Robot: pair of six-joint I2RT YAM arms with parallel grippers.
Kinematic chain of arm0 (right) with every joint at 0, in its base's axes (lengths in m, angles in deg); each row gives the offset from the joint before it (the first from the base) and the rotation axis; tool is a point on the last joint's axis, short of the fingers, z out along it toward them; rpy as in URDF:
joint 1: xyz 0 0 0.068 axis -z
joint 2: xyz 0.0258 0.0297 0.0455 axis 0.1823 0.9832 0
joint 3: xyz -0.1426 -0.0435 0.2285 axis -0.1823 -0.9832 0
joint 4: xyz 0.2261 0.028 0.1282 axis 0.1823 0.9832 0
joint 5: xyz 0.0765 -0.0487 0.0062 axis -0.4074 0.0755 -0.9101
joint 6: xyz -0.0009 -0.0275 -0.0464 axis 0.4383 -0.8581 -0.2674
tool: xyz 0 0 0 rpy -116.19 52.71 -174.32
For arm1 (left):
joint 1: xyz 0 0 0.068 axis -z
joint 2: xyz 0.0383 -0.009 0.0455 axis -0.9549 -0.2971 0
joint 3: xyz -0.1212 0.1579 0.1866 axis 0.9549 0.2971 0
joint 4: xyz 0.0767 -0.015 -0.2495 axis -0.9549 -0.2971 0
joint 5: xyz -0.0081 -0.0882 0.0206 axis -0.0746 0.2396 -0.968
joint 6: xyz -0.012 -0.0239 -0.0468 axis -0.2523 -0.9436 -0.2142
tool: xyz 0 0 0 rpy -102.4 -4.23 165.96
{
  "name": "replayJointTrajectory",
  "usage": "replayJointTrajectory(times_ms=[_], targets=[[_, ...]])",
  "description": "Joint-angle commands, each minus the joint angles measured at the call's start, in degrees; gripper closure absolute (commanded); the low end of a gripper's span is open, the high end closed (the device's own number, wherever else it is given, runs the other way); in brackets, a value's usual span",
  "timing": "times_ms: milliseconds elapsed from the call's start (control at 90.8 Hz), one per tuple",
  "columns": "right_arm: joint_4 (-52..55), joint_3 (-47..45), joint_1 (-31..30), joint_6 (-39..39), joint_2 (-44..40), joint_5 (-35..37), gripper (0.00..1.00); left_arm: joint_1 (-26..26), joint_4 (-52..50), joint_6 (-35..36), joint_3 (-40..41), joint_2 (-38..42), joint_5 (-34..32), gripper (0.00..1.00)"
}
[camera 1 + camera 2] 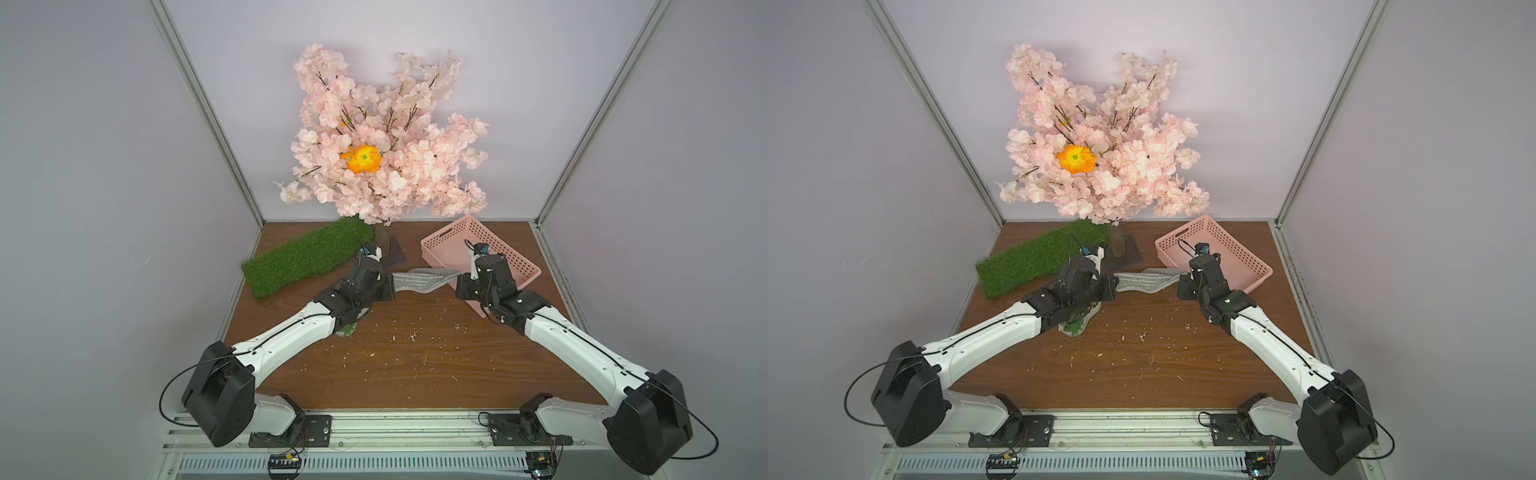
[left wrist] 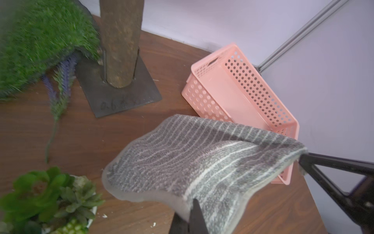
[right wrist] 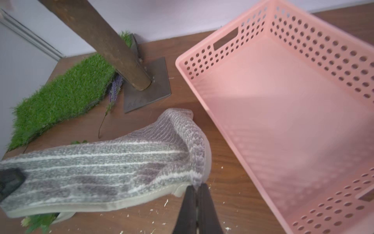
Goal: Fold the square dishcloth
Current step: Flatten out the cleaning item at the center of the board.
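Note:
The square dishcloth [image 1: 424, 281] [image 1: 1148, 280], grey with thin whitish stripes, hangs stretched above the wooden table between my two grippers. My left gripper [image 2: 192, 204] is shut on one corner of the dishcloth [image 2: 192, 160]. My right gripper [image 3: 196, 187] is shut on the opposite near corner of the dishcloth [image 3: 113, 166]. The far half droops and folds over on itself. In the left wrist view the right gripper's black fingers [image 2: 315, 164] pinch the cloth's far corner. In both top views the wrists hide the fingertips.
A pink perforated basket [image 1: 519, 266] [image 3: 287, 105] lies just behind the right wrist. A green grass mat [image 1: 299, 257] lies at the back left, beside the blossom tree's trunk and metal base [image 2: 119, 95]. A small potted plant [image 1: 1077, 324] sits under the left arm. White crumbs litter the table.

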Motion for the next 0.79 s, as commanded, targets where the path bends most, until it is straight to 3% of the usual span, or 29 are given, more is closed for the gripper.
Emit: replayJointTrajectory(times_ms=[0,176,341,594,782], targets=[[3.21,3.79,1.95,-3.87,-0.28,1.66,1.00,-0.65,-4.05,4.77,-4.71,-1.32,0.97,1.00],[5.02,8.48,4.07,-5.97,-1.60,2.09,1.00,-0.91,-3.76,5.89,-9.28,-3.03,0.54,1.00],[5.86,6.37,4.40,-6.00,-3.72,-0.37,1.00,-0.91,-3.19,5.15,-7.45,-2.38,2.50,1.00],[11.57,-4.05,4.40,-1.64,-9.88,-12.22,1.00,-0.56,-2.37,-1.92,7.07,6.17,9.72,1.00],[17.36,-11.86,4.34,4.84,-15.83,-18.21,1.00,5.44,-1.80,-10.99,18.22,10.97,11.38,1.00]])
